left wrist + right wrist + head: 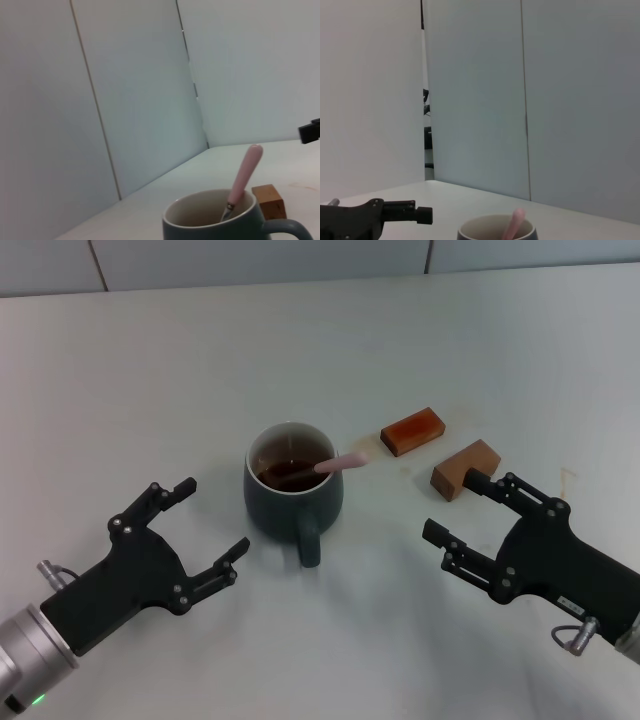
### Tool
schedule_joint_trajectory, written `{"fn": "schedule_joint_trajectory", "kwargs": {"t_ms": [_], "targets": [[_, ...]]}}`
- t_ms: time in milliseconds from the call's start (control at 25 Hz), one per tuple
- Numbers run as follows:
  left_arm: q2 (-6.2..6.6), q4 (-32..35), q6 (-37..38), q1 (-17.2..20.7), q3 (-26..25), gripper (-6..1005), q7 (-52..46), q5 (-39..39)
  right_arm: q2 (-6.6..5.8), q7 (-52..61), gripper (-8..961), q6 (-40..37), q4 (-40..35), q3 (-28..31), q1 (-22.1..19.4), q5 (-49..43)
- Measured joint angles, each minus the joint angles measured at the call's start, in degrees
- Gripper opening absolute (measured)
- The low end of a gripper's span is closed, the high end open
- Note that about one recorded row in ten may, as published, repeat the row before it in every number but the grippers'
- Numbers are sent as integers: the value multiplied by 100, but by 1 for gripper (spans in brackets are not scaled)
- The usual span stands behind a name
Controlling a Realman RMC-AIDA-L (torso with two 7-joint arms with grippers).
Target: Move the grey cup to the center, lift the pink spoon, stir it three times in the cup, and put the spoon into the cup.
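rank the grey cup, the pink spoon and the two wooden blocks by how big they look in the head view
1. grey cup, clearly largest
2. the two wooden blocks, too alike to rank
3. pink spoon, though its bowl end is hidden in the cup

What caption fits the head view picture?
Pink spoon rests in grey cup; both open grippers, left and right, flank it.

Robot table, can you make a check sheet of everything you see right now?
Surface: white table, bare around the things.
Job's things: grey cup at the center, brown liquid inside; pink spoon stands in it, handle leaning on the rim.
Clutter: two brown wooden blocks beside the cup.
Grippers: left gripper open, empty; right gripper open, empty; both apart from the cup.
Cables: a short black one at each gripper.
Surroundings: pale wall panels.
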Motion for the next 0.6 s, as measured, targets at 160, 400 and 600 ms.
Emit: {"fn": "schedule_joint_trajectory", "kwargs": {"t_ms": [160,400,600], "targets": [[0,0,0,-4,46,859,0,0,0,-9,745,36,24,-29,52,2],[1,0,1,-9,61,859,0,0,12,-17,751,267,41,-93,132,3],[1,-7,4,-33,70,859,0,6,18,-19,757,318,52,-114,152,4]]}}
